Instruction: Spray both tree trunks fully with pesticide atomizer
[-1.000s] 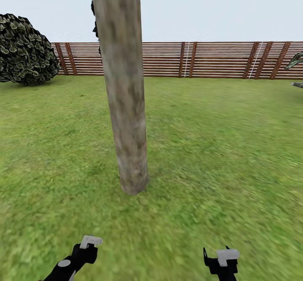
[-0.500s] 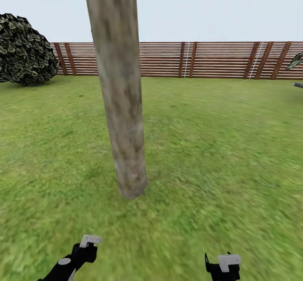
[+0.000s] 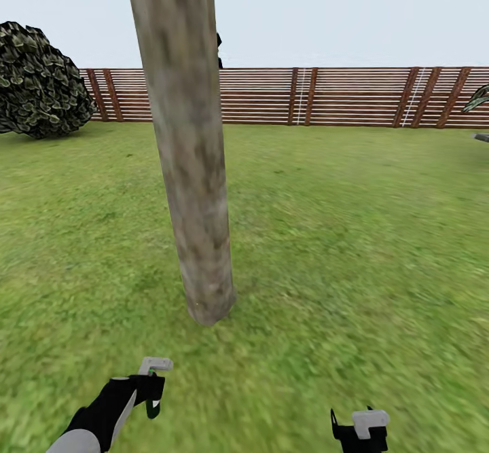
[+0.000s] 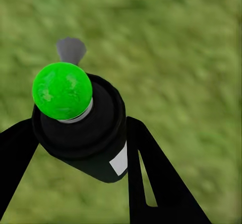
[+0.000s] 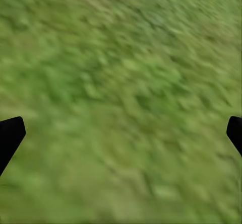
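spray bottle (image 4: pixel 80 128) is clamped in the left gripper (image 4: pixel 75 148), green knob on top, held low in front of the tree trunk (image 3: pixel 193 188). right gripper (image 5: pixel 121 133) is spread apart over grass (image 3: pixel 353 249), nothing held. step in hand: spraying the trunk. no droplets are seen on the bark; nozzle likely needs raising and aiming at the trunk.

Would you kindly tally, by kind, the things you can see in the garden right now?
Tree trunk: 1
Round bush: 1
Wooden fence: 1
Spray bottle, held in the left gripper: 1
Grippers, counting the right gripper: 2
Total: 6
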